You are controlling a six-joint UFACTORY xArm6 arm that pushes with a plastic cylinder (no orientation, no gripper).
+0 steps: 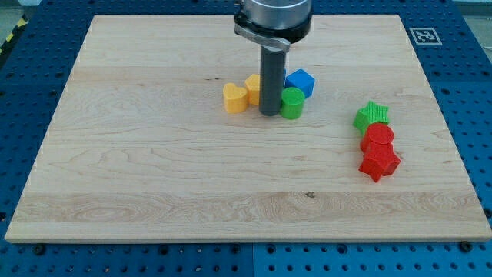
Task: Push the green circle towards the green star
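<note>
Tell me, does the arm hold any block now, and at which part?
Nothing is held. My tip only stands against the view's left side of the green circle, to push it toward the green star.

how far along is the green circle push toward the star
Done: my tip stands at the green circle's left side, seemingly touching it.
In hand: nothing shows the push has carried it anywhere yet.
Left: the circle sits well apart from the green star at the view's right, so that whole gap remains.

My tip (269, 114) rests on the table (rod upright).
</note>
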